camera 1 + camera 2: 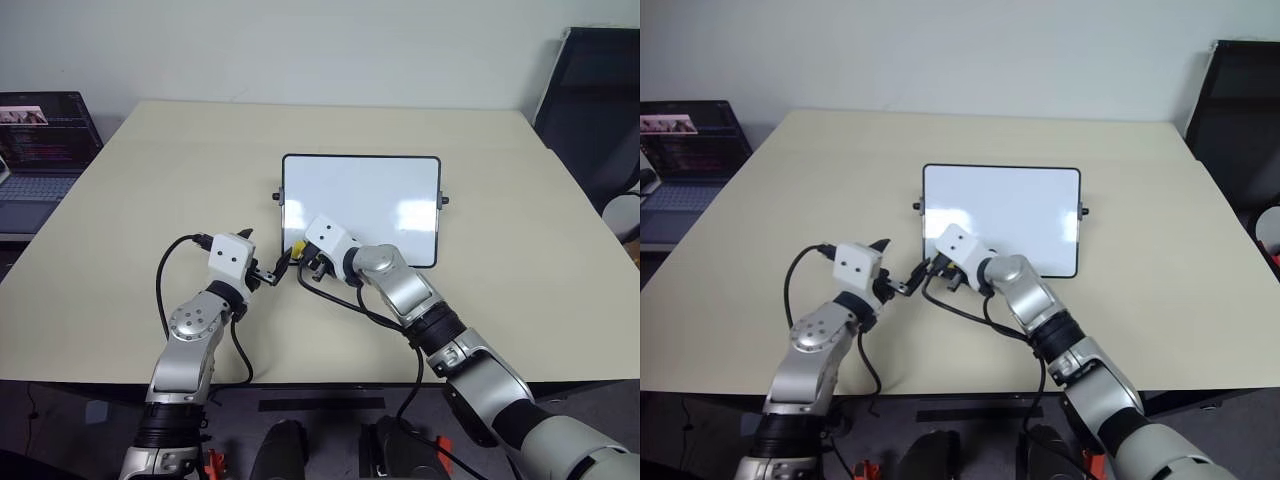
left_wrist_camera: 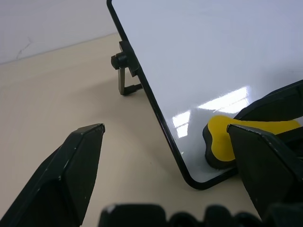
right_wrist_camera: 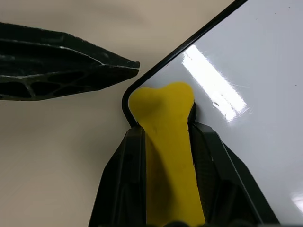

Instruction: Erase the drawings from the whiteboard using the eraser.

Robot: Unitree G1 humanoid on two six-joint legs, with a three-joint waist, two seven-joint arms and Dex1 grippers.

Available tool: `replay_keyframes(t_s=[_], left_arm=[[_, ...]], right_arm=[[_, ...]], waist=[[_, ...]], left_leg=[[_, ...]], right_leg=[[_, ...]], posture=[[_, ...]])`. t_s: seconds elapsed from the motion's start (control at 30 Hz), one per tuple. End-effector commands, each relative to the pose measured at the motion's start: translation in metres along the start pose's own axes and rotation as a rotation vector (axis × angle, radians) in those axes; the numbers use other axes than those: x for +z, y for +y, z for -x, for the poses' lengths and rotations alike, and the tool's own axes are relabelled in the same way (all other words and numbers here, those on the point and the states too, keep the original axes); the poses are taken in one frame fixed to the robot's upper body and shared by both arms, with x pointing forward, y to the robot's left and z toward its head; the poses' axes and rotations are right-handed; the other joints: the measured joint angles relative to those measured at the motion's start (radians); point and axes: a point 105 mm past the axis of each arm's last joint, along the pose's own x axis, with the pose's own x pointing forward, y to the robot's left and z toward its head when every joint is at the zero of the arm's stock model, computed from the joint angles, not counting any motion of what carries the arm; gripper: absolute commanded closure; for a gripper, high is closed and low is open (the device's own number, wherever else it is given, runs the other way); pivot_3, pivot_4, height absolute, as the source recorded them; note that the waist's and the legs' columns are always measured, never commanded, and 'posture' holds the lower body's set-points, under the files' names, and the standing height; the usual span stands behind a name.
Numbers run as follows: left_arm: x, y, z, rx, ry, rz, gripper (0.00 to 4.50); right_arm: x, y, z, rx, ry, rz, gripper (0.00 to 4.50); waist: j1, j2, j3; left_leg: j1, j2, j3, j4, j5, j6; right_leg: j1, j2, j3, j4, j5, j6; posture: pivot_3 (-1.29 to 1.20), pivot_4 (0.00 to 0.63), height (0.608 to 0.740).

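Pressing the eraser [image 3: 165,142] onto the whiteboard's [image 1: 370,200] near corner, the right gripper [image 3: 163,123] clenches the yellow block.
Just beside it, the left gripper [image 2: 165,142] hangs released, fingers spread astride the board's edge above the table [image 1: 150,200].

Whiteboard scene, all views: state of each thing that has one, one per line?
whiteboard: propped on the table, surface wiped, no drawings visible.
eraser: gripped in the right hand, tip at the board's near left corner.
right hand: shut on the eraser.
left hand: open, holding nothing, just off the board's corner.
laptop: lid open, screen lit.
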Motion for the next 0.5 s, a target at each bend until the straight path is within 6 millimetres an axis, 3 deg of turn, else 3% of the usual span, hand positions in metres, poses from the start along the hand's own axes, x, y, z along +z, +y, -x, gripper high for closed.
replay_keyframes(t_s=[0.03, 0.23, 0.37, 0.5], left_arm=[[0.019, -0.002, -0.003, -0.023, -0.064, -0.026, 0.00], [0.024, -0.008, -0.008, -0.060, -0.083, -0.027, 0.00], [0.029, -0.012, -0.010, -0.089, -0.102, -0.030, 0.00], [0.033, -0.021, -0.014, -0.145, -0.121, -0.020, 0.00]], right_arm=[[0.001, -0.025, 0.011, -0.103, -0.020, -0.017, 3.49], [0.001, -0.029, 0.029, -0.139, -0.071, -0.077, 3.49], [0.011, -0.043, 0.058, -0.231, -0.161, -0.123, 3.49], [0.008, -0.058, 0.090, -0.332, -0.174, -0.118, 3.49]], waist=[[0.002, 0.000, 0.000], [0.010, 0.000, 0.000], [0.012, 0.000, 0.000], [0.017, 0.000, 0.000]], left_leg=[[0.000, 0.000, 0.000, 0.000, 0.000, 0.000], [-0.001, 0.000, 0.000, -0.001, 0.000, 0.000], [-0.003, 0.000, 0.000, -0.001, 0.000, 0.000], [-0.007, -0.001, 0.000, -0.001, -0.001, -0.001]], right_leg=[[0.000, 0.000, 0.000, 0.000, 0.000, 0.000], [-0.001, 0.000, 0.000, -0.001, 0.000, 0.000], [-0.002, 0.000, 0.000, -0.002, 0.000, 0.000], [-0.005, 0.000, -0.001, -0.003, 0.000, 0.000]], posture=[[0.00, 0.150, 0.740], [0.00, 0.150, 0.740], [0.00, 0.150, 0.740], [0.00, 0.150, 0.740]])
